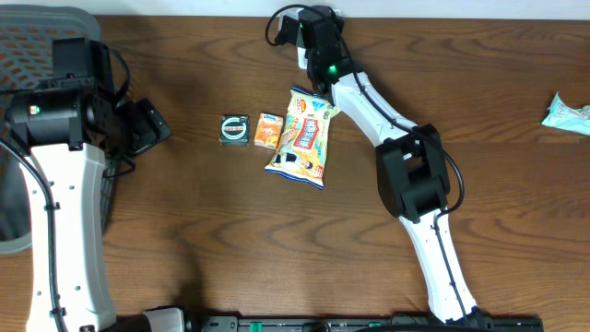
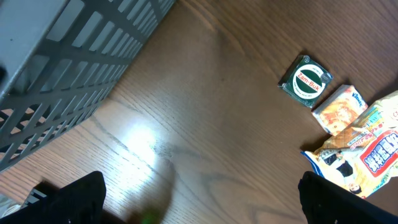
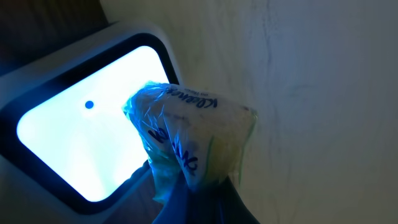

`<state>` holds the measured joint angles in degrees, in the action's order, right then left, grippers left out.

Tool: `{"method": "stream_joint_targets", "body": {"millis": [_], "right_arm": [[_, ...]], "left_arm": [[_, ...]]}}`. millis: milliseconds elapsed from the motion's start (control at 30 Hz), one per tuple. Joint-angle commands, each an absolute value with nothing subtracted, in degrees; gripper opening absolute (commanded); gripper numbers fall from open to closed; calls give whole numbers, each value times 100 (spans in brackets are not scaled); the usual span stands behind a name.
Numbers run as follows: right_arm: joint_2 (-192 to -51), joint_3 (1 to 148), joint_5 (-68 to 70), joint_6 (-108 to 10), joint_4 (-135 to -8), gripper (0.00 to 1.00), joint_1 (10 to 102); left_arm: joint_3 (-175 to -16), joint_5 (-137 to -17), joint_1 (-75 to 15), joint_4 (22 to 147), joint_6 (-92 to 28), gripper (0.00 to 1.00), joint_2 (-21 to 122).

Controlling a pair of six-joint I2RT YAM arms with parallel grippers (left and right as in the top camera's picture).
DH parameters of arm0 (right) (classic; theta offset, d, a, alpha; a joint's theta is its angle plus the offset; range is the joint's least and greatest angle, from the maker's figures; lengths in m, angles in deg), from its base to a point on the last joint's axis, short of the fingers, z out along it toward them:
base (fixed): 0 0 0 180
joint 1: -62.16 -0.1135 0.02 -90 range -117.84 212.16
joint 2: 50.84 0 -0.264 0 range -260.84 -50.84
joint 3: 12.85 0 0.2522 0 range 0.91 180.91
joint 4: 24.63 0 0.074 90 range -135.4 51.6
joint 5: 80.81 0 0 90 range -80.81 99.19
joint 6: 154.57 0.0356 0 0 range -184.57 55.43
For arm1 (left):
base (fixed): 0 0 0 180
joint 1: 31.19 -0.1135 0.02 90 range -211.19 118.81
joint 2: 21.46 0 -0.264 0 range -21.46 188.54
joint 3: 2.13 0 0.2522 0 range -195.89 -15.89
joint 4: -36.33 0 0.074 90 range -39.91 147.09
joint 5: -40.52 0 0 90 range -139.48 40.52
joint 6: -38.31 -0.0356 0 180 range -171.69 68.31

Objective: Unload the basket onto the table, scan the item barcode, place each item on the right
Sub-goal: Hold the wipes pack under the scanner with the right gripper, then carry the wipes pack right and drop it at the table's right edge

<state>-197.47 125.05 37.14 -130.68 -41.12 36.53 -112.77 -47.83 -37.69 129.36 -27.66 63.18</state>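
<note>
- left arm (image 1: 60, 231): a long white link with rounded edges, topped by a bulky black joint housing (image 1: 55, 115) that carries a small green light (image 1: 37, 108).
- thin black cables (image 1: 26, 180) run beside the white link.
- left gripper (image 2: 208, 198): black, with two blunt matte fingers (image 2: 348, 196).
- right arm (image 1: 433, 258): tapered white links joined by a chunky black elbow (image 1: 413, 180).
- its black wrist section (image 1: 318, 37) has a green glow (image 1: 326, 68) beneath it.
- a black cable loop (image 1: 274, 23) hangs off the wrist section.

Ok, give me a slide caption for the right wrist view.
Right fingers hold a plastic-wrapped tissue pack before the glowing scanner window.
</note>
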Motion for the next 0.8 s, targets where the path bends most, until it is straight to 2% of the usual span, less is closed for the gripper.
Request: {"method": "stream_joint_targets", "body": {"millis": [0, 500, 600, 767], "right_arm": [[-19244, 12581, 3631, -12504, -4232, 1, 3691], [-18962, 12525, 3170, -12458, -5003, 1, 3559], [-18927, 12525, 3154, -12115, -5021, 1, 3553], [-18514, 12531, 3198, -10834, -5441, 1, 3822]], "left_arm": [[-11249, -4750, -3782, 12953, -2737, 98, 6358], [-11249, -4752, -3782, 12953, -2737, 98, 6358], [-11249, -4750, -3782, 12953, -2737, 98, 6358], [-11249, -4750, -3782, 12953, -2737, 98, 6358]]}}
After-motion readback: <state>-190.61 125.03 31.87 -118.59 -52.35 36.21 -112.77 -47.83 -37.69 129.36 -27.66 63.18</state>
